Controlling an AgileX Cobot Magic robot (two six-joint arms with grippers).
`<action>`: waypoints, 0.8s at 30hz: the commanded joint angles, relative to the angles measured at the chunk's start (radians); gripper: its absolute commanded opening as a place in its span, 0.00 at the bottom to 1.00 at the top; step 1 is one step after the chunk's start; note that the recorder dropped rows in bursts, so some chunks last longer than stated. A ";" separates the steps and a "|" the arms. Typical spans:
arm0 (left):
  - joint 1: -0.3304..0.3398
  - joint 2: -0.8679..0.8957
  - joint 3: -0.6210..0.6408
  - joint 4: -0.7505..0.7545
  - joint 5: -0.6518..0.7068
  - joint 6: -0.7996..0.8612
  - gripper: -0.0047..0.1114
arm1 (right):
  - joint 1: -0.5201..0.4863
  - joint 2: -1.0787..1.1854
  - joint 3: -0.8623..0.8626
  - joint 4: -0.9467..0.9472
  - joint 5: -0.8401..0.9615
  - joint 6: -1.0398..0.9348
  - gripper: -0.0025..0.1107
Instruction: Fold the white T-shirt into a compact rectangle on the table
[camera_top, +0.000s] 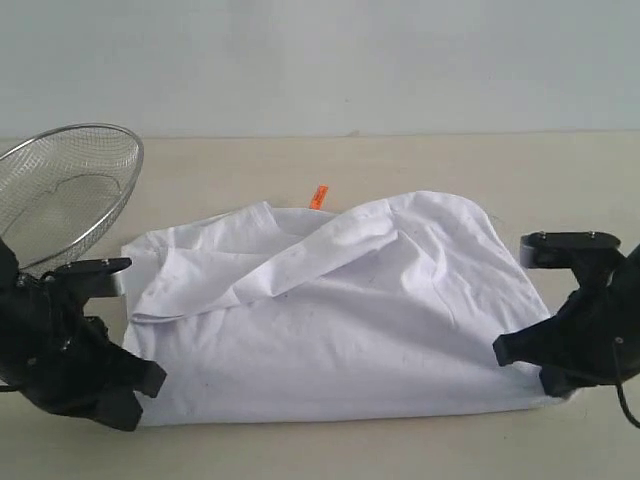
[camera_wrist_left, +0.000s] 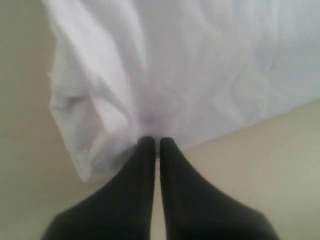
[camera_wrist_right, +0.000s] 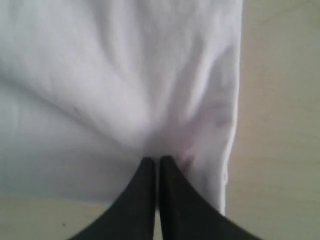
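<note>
The white T-shirt (camera_top: 340, 320) lies spread and wrinkled on the table (camera_top: 450, 165), one sleeve folded across its upper middle. Its orange neck tag (camera_top: 319, 196) sticks out at the far edge. No red lettering shows. My left gripper (camera_top: 148, 384) is at the shirt's near left corner, and in the left wrist view the left gripper (camera_wrist_left: 152, 142) is shut on the T-shirt (camera_wrist_left: 200, 65), the cloth puckering into its tips. My right gripper (camera_top: 512, 356) is at the near right corner. In the right wrist view the right gripper (camera_wrist_right: 156, 161) is shut on the T-shirt (camera_wrist_right: 125, 85).
A round wire-mesh strainer (camera_top: 62, 190) stands tilted at the far left, just behind my left arm. Bare tabletop runs behind the shirt and to its right. A pale wall rises beyond the table's far edge.
</note>
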 joint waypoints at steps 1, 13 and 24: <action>-0.005 -0.100 0.011 -0.074 0.018 0.053 0.08 | -0.008 -0.083 0.005 0.034 -0.032 -0.001 0.02; -0.005 -0.176 -0.171 -0.062 0.100 0.185 0.08 | 0.098 -0.102 0.005 0.090 -0.161 -0.016 0.02; -0.005 -0.169 -0.227 0.181 0.000 0.362 0.49 | 0.104 -0.102 0.005 0.122 -0.214 -0.016 0.02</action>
